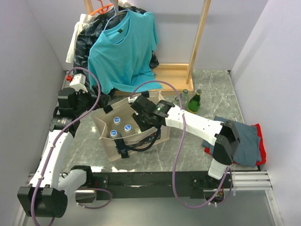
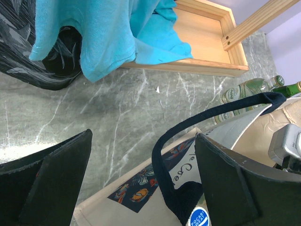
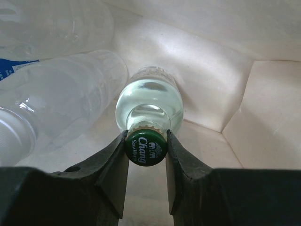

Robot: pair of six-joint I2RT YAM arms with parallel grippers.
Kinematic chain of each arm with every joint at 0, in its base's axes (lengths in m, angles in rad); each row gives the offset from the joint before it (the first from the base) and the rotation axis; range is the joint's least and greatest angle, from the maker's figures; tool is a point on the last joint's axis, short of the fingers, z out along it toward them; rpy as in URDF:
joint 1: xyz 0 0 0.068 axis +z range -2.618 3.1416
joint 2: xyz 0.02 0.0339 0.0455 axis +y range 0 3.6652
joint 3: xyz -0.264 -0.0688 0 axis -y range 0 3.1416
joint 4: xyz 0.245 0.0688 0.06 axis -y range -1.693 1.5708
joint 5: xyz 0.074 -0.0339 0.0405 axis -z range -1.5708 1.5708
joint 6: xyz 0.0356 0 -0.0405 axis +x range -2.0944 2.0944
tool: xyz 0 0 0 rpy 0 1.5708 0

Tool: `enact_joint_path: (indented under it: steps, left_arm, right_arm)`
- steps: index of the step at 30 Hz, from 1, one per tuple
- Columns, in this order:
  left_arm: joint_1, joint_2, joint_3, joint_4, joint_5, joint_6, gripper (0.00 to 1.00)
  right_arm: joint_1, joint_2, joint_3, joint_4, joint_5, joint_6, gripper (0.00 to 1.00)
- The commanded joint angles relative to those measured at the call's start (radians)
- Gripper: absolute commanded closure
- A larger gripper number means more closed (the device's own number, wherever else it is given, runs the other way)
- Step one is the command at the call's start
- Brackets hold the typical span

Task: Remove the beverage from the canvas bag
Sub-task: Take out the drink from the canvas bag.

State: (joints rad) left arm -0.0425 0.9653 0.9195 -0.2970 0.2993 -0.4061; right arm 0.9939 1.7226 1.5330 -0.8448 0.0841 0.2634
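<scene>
The beige canvas bag (image 1: 102, 134) with black straps stands open mid-table; its printed side shows in the left wrist view (image 2: 141, 197). My right gripper (image 1: 142, 124) reaches down inside it. In the right wrist view it (image 3: 146, 147) is shut on the green "Chang" cap of a clear glass soda bottle (image 3: 149, 101) standing on the bag floor. Three blue-capped plastic bottles (image 1: 127, 128) stand beside it (image 3: 61, 99). My left gripper (image 1: 97, 104) is open at the bag's far left corner (image 2: 143, 141), with a black strap (image 2: 164, 160) between its fingers, untouched.
Green glass bottles (image 1: 190, 100) stand on the table right of the bag (image 2: 244, 92). Folded clothes (image 1: 242, 139) lie at the right edge. A teal shirt (image 1: 124, 47) hangs on a wooden rack (image 1: 169, 70) behind, beside a black patterned garment (image 1: 89, 33).
</scene>
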Motion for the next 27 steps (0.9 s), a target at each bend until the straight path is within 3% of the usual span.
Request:
enact_joint_path:
  steps: [1,27]
  left_arm:
    - [0.003,-0.014,0.007,0.025,0.020,0.004,0.04]
    - [0.003,-0.017,0.001,0.032,0.024,0.001,0.04]
  right_arm:
    - [0.000,0.000,-0.025,0.006,-0.044,0.011,1.00]
    - [0.000,-0.043,-0.004,-0.011,-0.024,0.017,1.00]
